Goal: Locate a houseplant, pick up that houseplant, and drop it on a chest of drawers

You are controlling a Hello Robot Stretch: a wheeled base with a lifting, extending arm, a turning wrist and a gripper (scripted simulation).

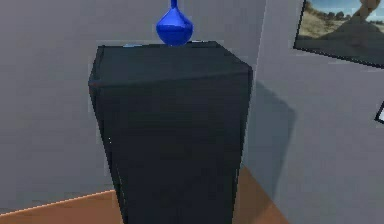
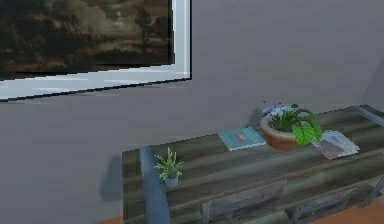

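In the arm side view a leafy green houseplant (image 2: 291,127) in a round brown pot stands on a weathered wooden table (image 2: 210,172), toward its right. A second, smaller houseplant (image 2: 169,166) with thin spiky leaves in a little grey pot sits near the same table's left end. In the forward view a tall dark cabinet (image 1: 172,130) rises straight ahead against a grey wall; I cannot make out drawer fronts on it. A blue vase (image 1: 173,26) with a narrow neck rests at the back of its top.
A teal book (image 2: 242,138) lies left of the brown pot and a white book or paper (image 2: 338,146) right of it. A large framed painting (image 2: 90,40) hangs above the table. Another framed picture (image 1: 345,30) hangs on the forward view's right wall. Brown floor surrounds the cabinet.
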